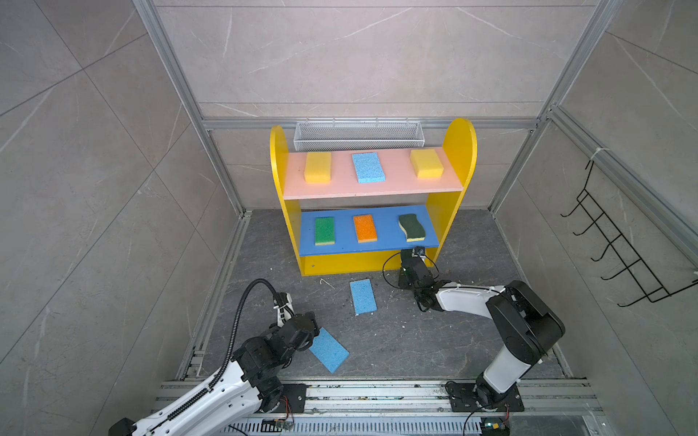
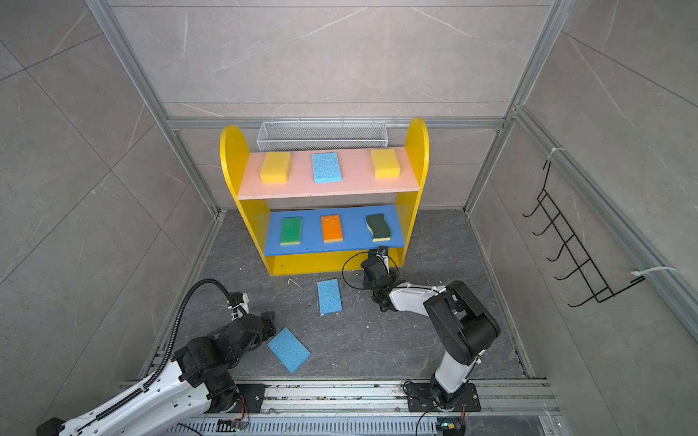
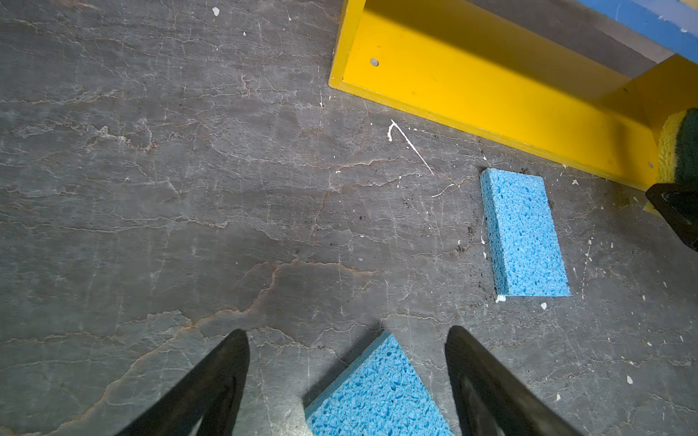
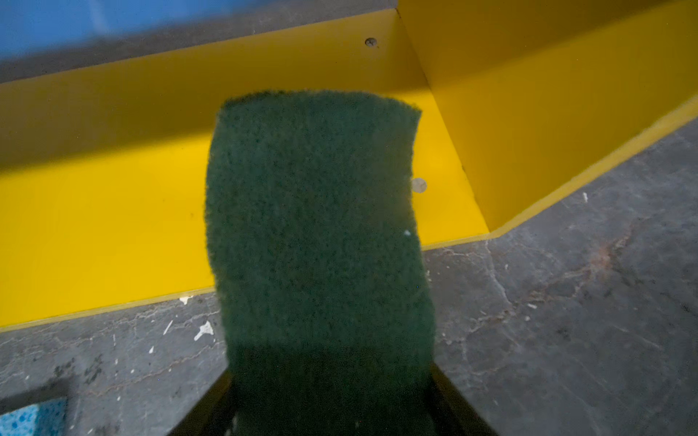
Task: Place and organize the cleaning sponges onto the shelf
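done: six sponges [image 1: 365, 228] sitting on shelf [image 1: 459, 151] upper boards | right hand [image 4: 328, 404] pinching dark green sponge [image 4: 317, 226], hovering at shelf's bottom board [image 4: 105, 211] | left hand [image 3: 345, 339] spread over blue sponge [image 1: 328, 350] before shelf | second blue sponge [image 1: 363, 296] lying nearer shelf | three remaining

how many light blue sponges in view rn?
3: upper sponge mid pink upper board; front sponge on the floor before the shelf; near sponge on the floor, corner below the jaws of the open left gripper. Bottom board only partly visible.
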Tool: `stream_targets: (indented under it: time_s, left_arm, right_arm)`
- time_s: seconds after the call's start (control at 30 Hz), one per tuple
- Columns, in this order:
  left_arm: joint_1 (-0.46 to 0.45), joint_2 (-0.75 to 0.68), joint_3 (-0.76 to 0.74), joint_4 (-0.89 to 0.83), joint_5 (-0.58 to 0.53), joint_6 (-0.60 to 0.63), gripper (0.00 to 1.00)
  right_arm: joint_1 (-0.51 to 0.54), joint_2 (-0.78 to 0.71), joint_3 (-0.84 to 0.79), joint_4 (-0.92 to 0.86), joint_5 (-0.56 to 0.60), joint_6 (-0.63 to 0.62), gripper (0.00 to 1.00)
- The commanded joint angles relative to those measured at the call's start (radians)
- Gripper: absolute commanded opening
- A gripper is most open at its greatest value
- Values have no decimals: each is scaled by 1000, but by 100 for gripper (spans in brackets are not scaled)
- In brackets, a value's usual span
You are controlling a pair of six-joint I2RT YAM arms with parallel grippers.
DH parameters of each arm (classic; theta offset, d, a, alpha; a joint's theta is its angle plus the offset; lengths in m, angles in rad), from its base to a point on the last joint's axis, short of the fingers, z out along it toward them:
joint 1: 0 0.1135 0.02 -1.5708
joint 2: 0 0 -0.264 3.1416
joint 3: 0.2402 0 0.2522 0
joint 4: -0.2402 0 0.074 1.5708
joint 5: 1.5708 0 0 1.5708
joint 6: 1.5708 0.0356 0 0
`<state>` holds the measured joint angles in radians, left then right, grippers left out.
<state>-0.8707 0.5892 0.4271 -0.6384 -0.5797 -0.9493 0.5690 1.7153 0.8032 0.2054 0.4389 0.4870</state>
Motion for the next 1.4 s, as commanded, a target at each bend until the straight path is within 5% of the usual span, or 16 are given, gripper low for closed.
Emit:
stream_targets:
  time_s: [0.0, 1.07, 1.37]
  left_arm:
    - [-1, 14, -8, 38, -40, 26, 84]
    - [-1, 65, -25, 65, -60, 3, 84]
    - [-1, 82, -18, 65, -57, -6, 84]
  right_arm:
    - [-9, 24, 30, 59, 25, -39, 63]
    - [-84, 152, 110, 42, -46, -58, 66]
    - [-93, 159, 129, -3, -18, -58, 76]
